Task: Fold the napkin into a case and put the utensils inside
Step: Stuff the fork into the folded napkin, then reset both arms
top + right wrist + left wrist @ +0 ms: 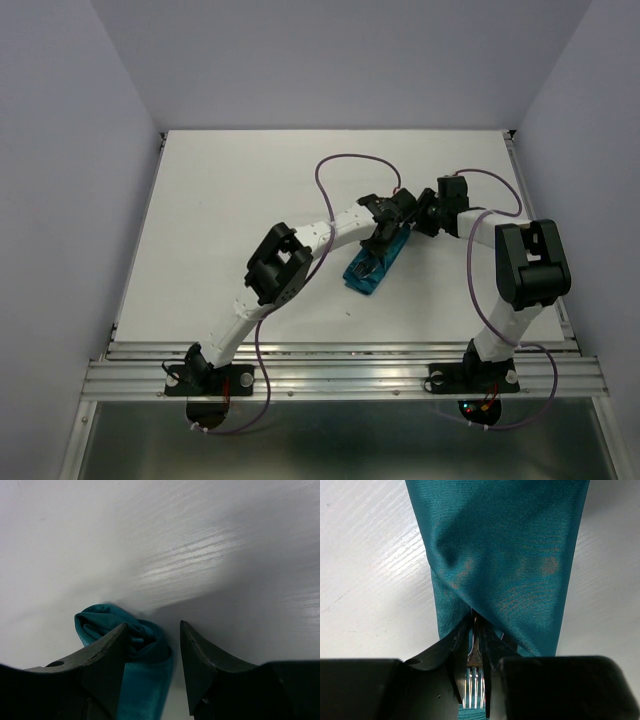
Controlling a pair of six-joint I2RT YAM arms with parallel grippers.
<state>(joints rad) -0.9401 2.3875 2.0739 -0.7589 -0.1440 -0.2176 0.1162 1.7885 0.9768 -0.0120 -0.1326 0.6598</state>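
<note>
Top camera high behind bases, looking down at table; wrist cameras close-up, both sharing napkin.

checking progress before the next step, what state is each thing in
napkin: folded into a narrow case, lying on the table
fork: handle in the case, tines sticking out
left gripper: straddling the fork, grip unclear
right gripper: open, at the case's other end

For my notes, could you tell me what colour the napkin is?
Plain teal, slightly shiny; the napkin shows best in the left wrist view.
</note>
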